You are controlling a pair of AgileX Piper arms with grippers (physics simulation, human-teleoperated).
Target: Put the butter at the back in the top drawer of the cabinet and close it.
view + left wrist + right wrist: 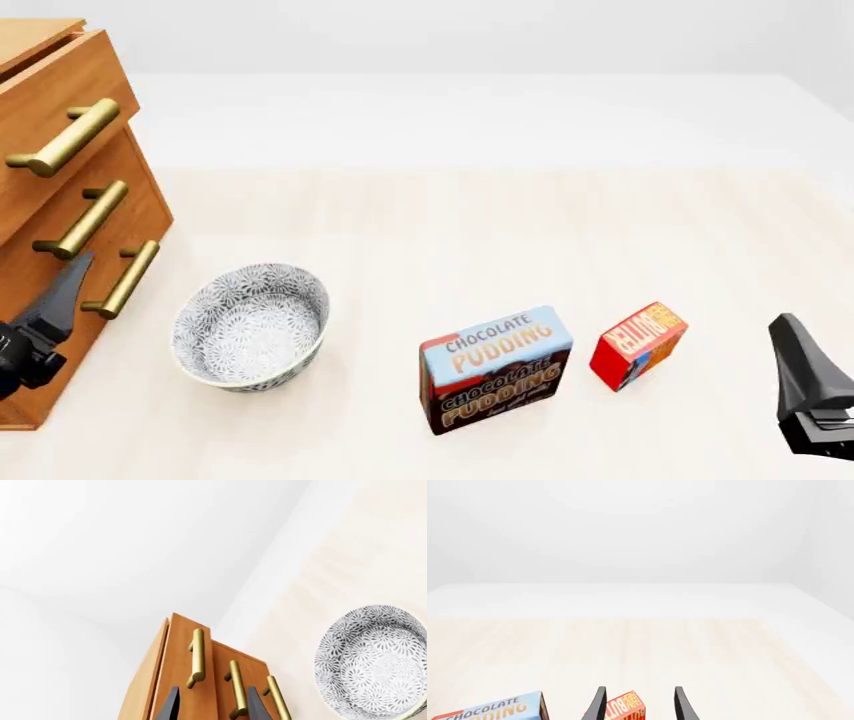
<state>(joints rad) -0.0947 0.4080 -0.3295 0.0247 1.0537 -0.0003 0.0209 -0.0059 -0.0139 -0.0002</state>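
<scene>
The butter (638, 345) sits on the pale tabletop (507, 230) toward the right, tilted, just beside the chocolate pudding box (495, 369) standing to its left. Neither arm touches it. The right gripper (637, 705) hangs just short of it with its jaws spread and the butter showing between them. Far left stands the cabinet (54, 230), its top drawer (60, 120) poking out a little past the ones below. The left gripper (210, 705) faces the brass handles (197, 657), jaws spread and empty. A patterned bowl (251, 325) rests near the cabinet.
</scene>
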